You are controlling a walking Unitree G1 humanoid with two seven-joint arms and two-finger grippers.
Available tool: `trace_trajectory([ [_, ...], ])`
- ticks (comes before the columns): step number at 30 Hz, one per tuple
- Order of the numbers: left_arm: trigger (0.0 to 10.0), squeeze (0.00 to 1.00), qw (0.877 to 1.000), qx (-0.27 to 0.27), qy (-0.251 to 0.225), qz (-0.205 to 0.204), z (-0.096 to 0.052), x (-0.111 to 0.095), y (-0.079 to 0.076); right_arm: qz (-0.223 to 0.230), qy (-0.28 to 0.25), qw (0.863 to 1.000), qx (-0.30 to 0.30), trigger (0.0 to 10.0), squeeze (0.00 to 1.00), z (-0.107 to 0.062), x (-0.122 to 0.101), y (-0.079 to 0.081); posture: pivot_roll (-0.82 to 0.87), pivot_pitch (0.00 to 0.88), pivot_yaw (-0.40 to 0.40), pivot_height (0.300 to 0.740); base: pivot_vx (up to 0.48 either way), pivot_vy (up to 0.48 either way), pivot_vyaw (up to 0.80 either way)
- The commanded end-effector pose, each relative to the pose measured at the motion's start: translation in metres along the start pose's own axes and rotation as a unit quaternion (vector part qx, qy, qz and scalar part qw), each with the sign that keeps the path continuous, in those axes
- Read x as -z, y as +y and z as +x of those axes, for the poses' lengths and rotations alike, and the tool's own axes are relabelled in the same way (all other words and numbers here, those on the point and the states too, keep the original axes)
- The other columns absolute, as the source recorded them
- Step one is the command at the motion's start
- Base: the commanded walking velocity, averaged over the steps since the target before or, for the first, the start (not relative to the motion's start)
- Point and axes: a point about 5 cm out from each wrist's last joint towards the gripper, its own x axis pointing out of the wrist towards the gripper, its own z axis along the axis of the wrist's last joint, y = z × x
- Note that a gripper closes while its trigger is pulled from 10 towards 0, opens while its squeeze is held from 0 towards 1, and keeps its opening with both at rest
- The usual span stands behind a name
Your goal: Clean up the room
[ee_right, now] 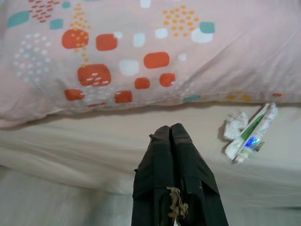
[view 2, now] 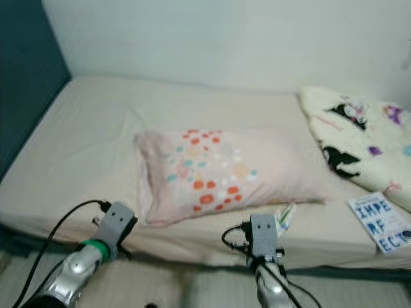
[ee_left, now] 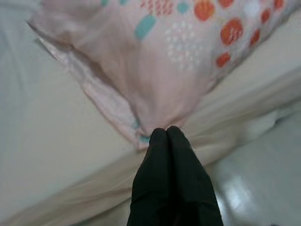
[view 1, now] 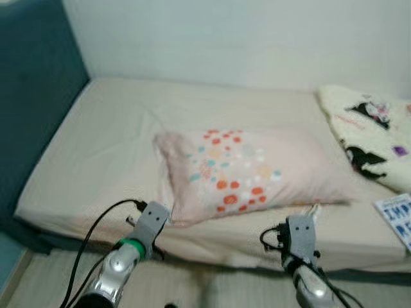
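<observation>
A pink pillow [view 1: 244,170] with orange and teal spots lies across the middle of the bed [view 1: 109,141]. My left gripper [ee_left: 165,132] is shut, its tips right at the pillow's [ee_left: 160,61] near corner at the bed's front edge. My right gripper [ee_right: 170,128] is shut too, held over the sheet just in front of the pillow's [ee_right: 141,52] long side, apart from it. A small white and green tube [ee_right: 251,136] and a crumpled tissue [ee_right: 233,125] lie on the sheet beside it. A brownish scrap clings to one right finger [ee_right: 176,205].
A white fleece blanket [view 1: 372,128] with black cartoon figures is heaped at the bed's right end. A blue-printed booklet [view 2: 381,221] lies near the front right edge. A dark blue panel [view 1: 32,96] stands at the left. Pale floor [view 1: 192,282] runs along the bed's front.
</observation>
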Motion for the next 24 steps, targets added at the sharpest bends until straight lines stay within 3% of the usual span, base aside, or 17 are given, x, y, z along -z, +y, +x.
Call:
trace_trajectory([
  [1, 10.0, 0.0, 1.0, -0.002, 0.022, -0.001, -0.0039, 0.0098, 0.0009, 0.013, 0.01, 1.0, 0.0, 10.0, 0.0, -0.0017, 0.004, 0.0021, -0.07, 0.026, -0.025, 0.74, 0.0, 0.0, 0.0],
  [15, 10.0, 0.0, 1.0, -0.006, 0.019, 0.005, -0.003, 0.0083, 0.0024, 0.02, 0.006, 1.0, -0.007, 10.0, 0.0, -0.0032, 0.005, 0.0041, -0.07, 0.031, -0.024, 0.74, 0.0, 0.436, 0.0],
  [20, 10.0, 0.0, 1.0, -0.001, 0.012, 0.006, -0.0029, 0.0068, 0.0016, 0.02, 0.007, 1.0, -0.008, 10.0, 0.0, -0.0037, 0.0055, 0.0044, -0.07, 0.031, -0.024, 0.74, 0.0, 0.0, 0.0],
  [24, 10.0, 0.0, 1.0, -0.004, 0.015, 0.018, -0.0028, 0.0074, 0.0014, 0.019, 0.008, 1.0, -0.008, 10.0, 0.0, -0.0038, 0.0057, 0.0042, -0.07, 0.036, -0.023, 0.74, 0.0, -0.48, 0.0],
])
